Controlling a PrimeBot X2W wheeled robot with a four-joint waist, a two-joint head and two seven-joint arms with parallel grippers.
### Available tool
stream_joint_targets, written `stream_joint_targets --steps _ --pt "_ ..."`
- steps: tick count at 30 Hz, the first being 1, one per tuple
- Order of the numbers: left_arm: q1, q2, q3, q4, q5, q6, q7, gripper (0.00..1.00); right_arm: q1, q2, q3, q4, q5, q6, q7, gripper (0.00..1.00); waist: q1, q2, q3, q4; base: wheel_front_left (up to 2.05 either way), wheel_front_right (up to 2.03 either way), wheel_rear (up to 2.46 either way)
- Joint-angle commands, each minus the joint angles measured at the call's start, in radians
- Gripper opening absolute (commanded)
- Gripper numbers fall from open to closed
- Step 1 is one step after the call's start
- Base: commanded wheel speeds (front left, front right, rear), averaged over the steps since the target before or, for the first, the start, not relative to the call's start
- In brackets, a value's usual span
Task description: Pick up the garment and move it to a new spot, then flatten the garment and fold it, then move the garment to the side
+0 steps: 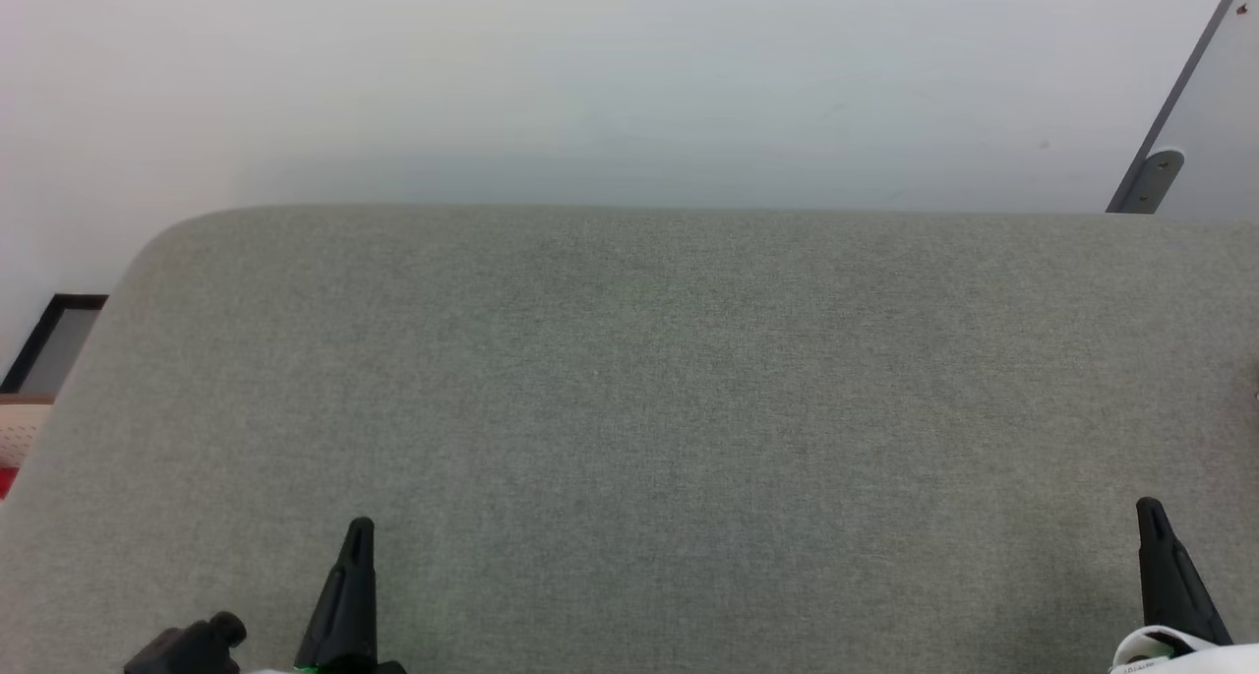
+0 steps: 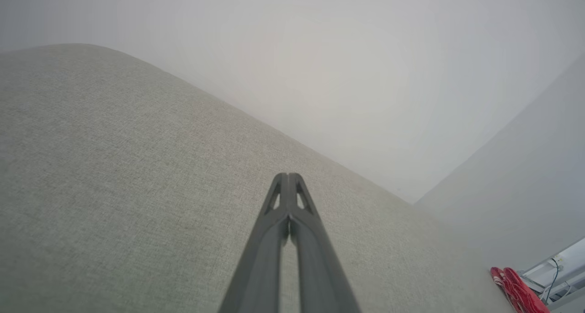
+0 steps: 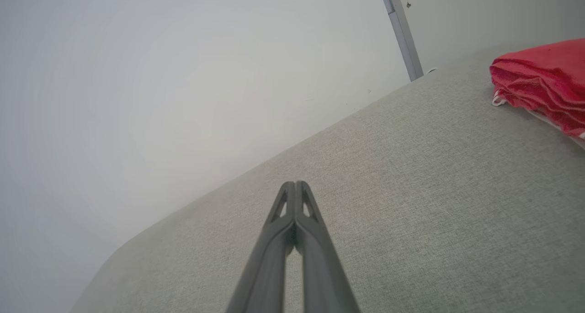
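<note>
- Surface (image 1: 629, 408): grey woven cloth, fine even weave, matte, flat. Its far edge runs straight along a pale smooth wall (image 1: 629, 84); the far left corner is rounded.
- Wide bare stretch of cloth lies between the two grippers and ahead of them up to the far edge.
- Grey metal strip (image 1: 1151, 177) leans up the wall at the far right corner.
- Left gripper (image 1: 360, 531), low left: dark, slim, tapered fingers pressed together tip to tip, nothing between them (the left wrist view shows the tips meeting (image 2: 289, 176)).
- Right gripper (image 1: 1148, 507), low right: the same, jaws closed and empty (image 3: 295, 183).
- Garment (image 3: 544, 82): red, soft, folded in stacked layers, a bit of white at its lower edge. It lies on the cloth off to the right of the right gripper, well apart from it. The rounded fold end faces the gripper's side; the rest runs past the frame edge, so its long axis cannot be told.
</note>
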Motion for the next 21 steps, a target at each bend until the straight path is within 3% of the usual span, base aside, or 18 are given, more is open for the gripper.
stream_joint_targets --steps 1,21 --pt "-0.026 0.007 0.004 -0.005 -0.038 -0.001 0.005 0.00 -0.029 -0.002 -0.005 -0.008 0.033 0.000 0.007 0.00 0.0000 -0.0001 0.000 0.000 0.00 0.00 0.00" --pt "-0.079 0.003 0.018 0.045 -0.312 -0.002 0.072 0.00 -0.075 0.027 -0.011 0.034 0.272 0.000 0.077 0.00 0.0000 -0.0001 -0.001 -0.008 0.00 0.00 0.00"
